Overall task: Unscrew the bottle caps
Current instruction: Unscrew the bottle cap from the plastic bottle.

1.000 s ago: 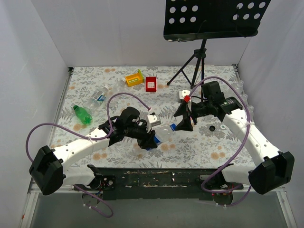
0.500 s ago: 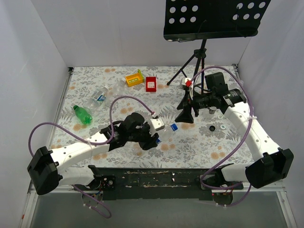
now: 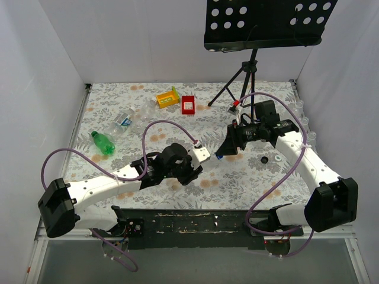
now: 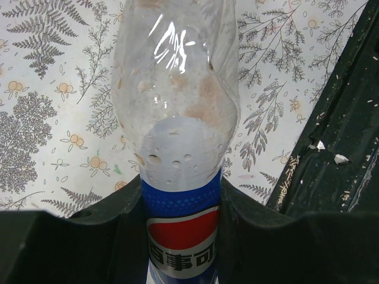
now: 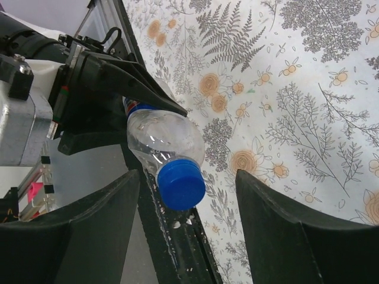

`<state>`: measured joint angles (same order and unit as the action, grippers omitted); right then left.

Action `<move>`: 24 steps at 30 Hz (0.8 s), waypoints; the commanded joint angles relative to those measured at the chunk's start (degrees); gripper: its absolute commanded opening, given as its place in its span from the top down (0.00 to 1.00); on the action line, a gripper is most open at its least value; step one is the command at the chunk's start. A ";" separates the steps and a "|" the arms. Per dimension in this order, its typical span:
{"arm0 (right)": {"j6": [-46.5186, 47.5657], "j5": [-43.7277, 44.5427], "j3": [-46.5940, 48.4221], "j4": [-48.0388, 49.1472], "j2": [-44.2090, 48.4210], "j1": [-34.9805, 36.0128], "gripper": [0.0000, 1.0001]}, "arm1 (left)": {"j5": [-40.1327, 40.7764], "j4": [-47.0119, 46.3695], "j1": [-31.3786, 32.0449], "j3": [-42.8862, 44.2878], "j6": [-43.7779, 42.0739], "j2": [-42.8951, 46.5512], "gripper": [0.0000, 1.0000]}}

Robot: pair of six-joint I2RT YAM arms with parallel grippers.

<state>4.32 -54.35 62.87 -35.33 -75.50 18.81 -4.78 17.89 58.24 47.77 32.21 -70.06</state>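
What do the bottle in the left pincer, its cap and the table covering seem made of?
Pepsi bottle: likely thin clear plastic, glossy; bright glints, and the print shows through it. Blue cap: opaque plastic, smooth with a dull sheen. Table covering: printed cloth or vinyl, matte floral pattern; which one cannot be told.

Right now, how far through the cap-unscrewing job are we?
Looks done: a black cap and a white cap lie loose near the right gripper. In hand: the left gripper is shut on the Pepsi bottle, whose blue cap sits between the fingers of the open right gripper, not yet clamped. Left: this cap, plus the green bottle and clear bottles at left; their caps are too small to judge.
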 commanded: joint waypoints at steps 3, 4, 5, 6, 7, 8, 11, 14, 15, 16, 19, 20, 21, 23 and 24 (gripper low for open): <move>-3.79 -3.92 -0.91 4.13 0.36 -0.09 0.33 | 2.05 -1.72 0.39 1.89 -0.65 0.28 0.96; -3.79 -4.01 -1.00 4.13 0.18 -0.09 0.34 | 2.14 -1.72 0.47 1.89 -0.74 0.19 0.95; -3.88 -4.19 -1.08 4.13 0.01 -0.09 0.35 | 2.23 -1.72 0.39 2.06 -0.83 0.28 0.96; -3.88 -4.36 -1.08 4.22 -0.08 0.00 0.38 | 2.23 -1.81 0.39 1.98 -0.74 0.28 0.96; -3.88 -4.36 -1.08 4.13 -0.34 -0.09 0.39 | 2.31 -1.81 0.39 2.15 -0.74 0.36 0.95; -3.79 -4.36 -1.08 4.04 -0.52 -0.09 0.41 | 2.49 -1.72 0.47 2.24 -0.65 0.28 0.95; -3.00 -4.10 -1.17 3.60 -0.70 -0.09 0.47 | 2.84 -1.72 0.47 2.15 -0.65 0.45 0.95; -2.21 -4.54 -1.09 3.08 -0.78 0.00 0.51 | 3.19 -1.72 0.47 1.98 -0.65 0.54 0.95; -2.03 -4.63 -1.08 2.99 -0.87 -0.09 0.52 | 3.45 -1.63 0.47 1.98 -0.57 0.71 0.95; -1.94 -4.63 -1.08 2.90 -0.79 -0.09 0.52 | 3.63 -1.63 0.47 1.89 -0.65 0.80 0.95; -1.94 -4.98 -1.08 2.90 -0.87 0.00 0.48 | 3.98 -1.54 0.47 2.07 -0.65 1.16 0.95; -1.86 -5.07 -1.08 2.81 -0.96 -0.09 0.48 | 3.90 -1.54 0.47 2.07 -0.57 1.24 0.95; -1.77 -5.15 -1.00 2.81 -1.05 0.00 0.48 | 3.98 -1.54 0.47 1.98 -0.57 1.51 0.95; -1.42 -5.59 -1.00 2.64 -1.13 -0.09 0.50 | 3.98 -1.54 0.47 1.89 -0.30 1.59 0.95; -1.33 -5.86 -0.91 2.64 -1.22 -0.09 0.55 | 3.98 -1.54 0.47 1.80 -0.30 1.51 0.95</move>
<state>1.91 -57.65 62.00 -32.86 -76.31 18.81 -1.85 17.52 58.37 47.77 32.14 -70.04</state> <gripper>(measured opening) 0.506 0.355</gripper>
